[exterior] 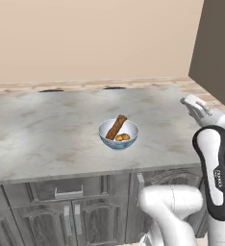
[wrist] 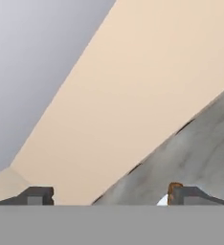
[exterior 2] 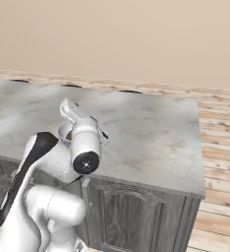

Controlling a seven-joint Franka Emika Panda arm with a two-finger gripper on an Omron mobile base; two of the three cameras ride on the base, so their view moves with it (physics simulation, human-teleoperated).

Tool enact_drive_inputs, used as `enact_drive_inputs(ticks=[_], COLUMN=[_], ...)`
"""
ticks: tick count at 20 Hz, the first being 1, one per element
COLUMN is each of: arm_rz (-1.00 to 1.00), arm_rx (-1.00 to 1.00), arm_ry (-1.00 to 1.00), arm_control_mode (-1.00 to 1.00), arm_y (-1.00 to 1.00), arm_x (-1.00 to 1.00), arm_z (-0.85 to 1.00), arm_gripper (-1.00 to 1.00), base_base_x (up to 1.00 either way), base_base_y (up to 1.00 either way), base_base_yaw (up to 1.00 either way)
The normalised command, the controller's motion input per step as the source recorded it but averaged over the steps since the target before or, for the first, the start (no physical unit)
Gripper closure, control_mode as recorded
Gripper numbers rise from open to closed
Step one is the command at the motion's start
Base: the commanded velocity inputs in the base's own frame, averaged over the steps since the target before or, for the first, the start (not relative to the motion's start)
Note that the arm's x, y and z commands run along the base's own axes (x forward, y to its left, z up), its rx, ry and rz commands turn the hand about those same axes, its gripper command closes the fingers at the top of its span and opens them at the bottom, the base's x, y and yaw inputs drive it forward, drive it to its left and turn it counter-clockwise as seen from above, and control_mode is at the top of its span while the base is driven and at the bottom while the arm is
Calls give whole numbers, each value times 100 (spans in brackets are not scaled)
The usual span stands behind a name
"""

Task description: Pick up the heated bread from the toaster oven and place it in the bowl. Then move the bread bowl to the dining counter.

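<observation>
Bowl (exterior: 118, 134) resting mid-tabletop (exterior: 47, 129), heated bread (exterior: 123, 137) inside beside long brown loaf (exterior: 116, 127). Hand (wrist: 111, 196) spread wide, empty, off to the bowl's side. Risk: sweeping arm clipping the rim, tipping bread out.

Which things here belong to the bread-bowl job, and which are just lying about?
Job: heated bread, lying in the bowl; bowl standing on the dining counter; gripper, open, holding nothing.
Also the job: long brown loaf, leaning in the same bowl.
</observation>
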Motion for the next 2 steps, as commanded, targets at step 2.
enact_drive_inputs(ticks=[2], arm_rz=[0], arm_rx=[-1], arm_ry=[0], arm_control_mode=[-100], arm_y=[0], arm_x=[0], arm_z=[0], arm_gripper=[-100], base_base_x=[0], base_base_y=[0], base_base_yaw=[0])
